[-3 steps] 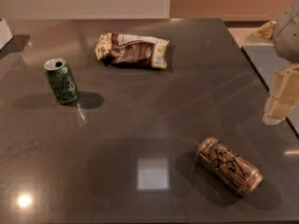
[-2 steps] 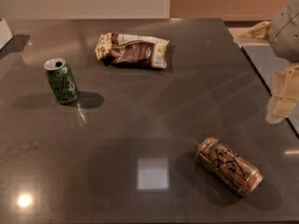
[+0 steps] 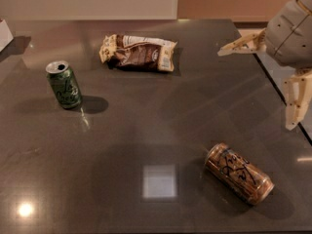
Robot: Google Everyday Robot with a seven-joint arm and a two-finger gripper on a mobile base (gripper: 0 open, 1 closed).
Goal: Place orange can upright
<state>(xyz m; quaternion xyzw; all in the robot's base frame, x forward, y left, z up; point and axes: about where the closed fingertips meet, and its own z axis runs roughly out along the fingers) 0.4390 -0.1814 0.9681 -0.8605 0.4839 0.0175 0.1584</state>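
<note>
The orange can [image 3: 238, 172] lies on its side on the dark table [image 3: 146, 126], near the front right, its silver top pointing to the upper left. My gripper [image 3: 254, 89] hangs above the table's right edge, up and to the right of the can and apart from it. It is open and empty: one pale finger [image 3: 243, 43] reaches left over the table, and the other finger [image 3: 294, 104] points down.
A green can [image 3: 64, 84] stands upright at the left. A brown and white snack bag [image 3: 138, 52] lies flat at the back middle. The table's right edge [image 3: 280, 94] runs under the gripper. A white object [image 3: 4, 33] sits at the far left.
The gripper has moved left and further into view, with one finger now reaching over the table. The cans and the bag have not moved.
</note>
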